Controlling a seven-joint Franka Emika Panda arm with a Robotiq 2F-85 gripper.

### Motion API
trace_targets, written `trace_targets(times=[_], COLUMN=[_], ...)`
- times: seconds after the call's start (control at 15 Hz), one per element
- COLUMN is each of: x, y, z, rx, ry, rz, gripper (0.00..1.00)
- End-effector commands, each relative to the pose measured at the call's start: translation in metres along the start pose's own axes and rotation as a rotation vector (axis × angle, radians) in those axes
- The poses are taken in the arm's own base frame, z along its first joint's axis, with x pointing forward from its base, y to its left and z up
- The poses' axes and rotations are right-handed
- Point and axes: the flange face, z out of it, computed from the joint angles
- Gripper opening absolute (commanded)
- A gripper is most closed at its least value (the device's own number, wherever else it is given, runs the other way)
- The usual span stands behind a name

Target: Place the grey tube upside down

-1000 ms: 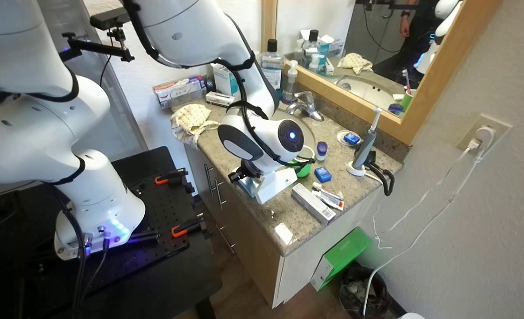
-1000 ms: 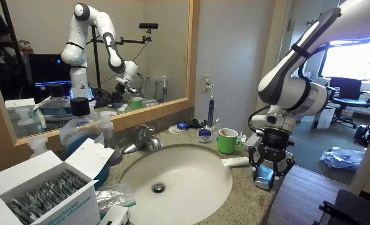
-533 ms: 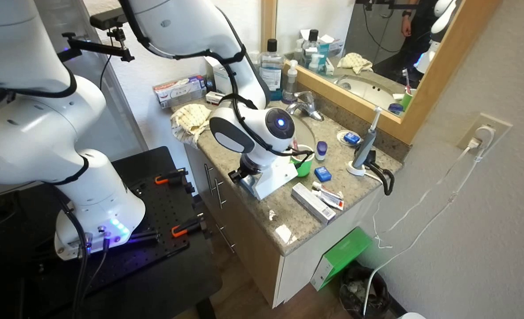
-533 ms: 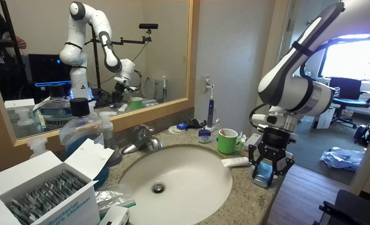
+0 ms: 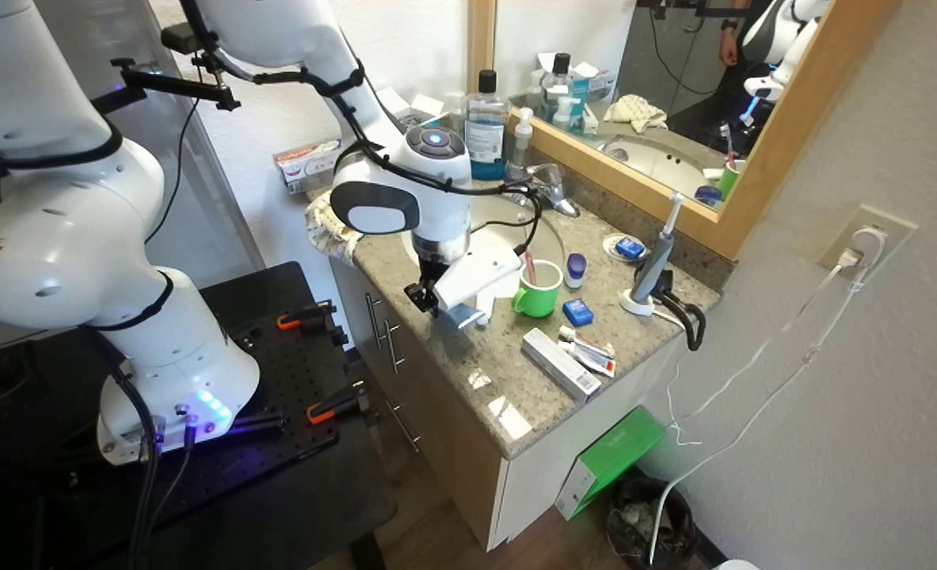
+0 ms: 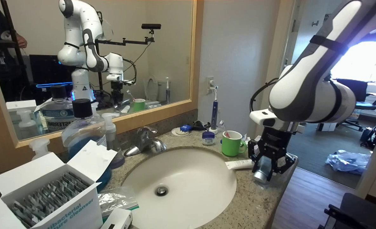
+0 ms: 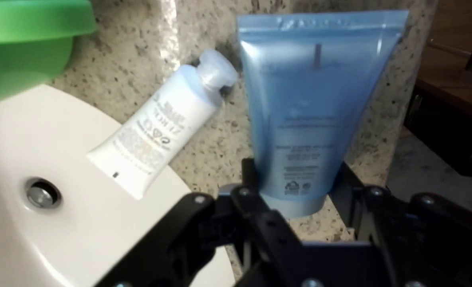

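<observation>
A white robot arm reaches over the speckled counter that surrounds the oval sink. Well apart from the sink, down below it, I see a black-lined bin with crumpled stuff in it. Near the sink stands a white carton, flaps open, packed with thin sachets set on edge. Also near the sink is a mouthwash bottle, black cap on, blue liquid inside. The black gripper hangs over the counter just beside the sink. A green mug stands close to the sink's rim, a toothbrush leaning in it. The grey-blue tube is in the gripper, beside the sink: two fingers pinch it from both sides near the cap, its flat crimped end sticking out. Whether any part of it touches the counter, I can't make out from here. On the counter lies a white tube, flat end over the sink's rim. A clear jar with a blue lid stands near the sink.
</observation>
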Motion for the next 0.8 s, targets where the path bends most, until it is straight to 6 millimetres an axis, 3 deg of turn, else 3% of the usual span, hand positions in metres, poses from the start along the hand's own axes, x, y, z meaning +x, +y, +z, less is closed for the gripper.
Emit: trace_targets(times=[0.0, 0.2, 0.47, 0.73], x=[0.0, -0.006, -0.016, 0.023], y=[0.003, 0.002, 0.031, 0.023], z=[-0.005, -0.017, -0.039, -0.05], rx=[-0.02, -0.012, -0.049, -0.077], ry=[-0.099, -0.172, -0.311, -0.415], rz=[0.017, 0.035, 0.056, 0.054], gripper=[0.23, 0.23, 0.23, 0.23])
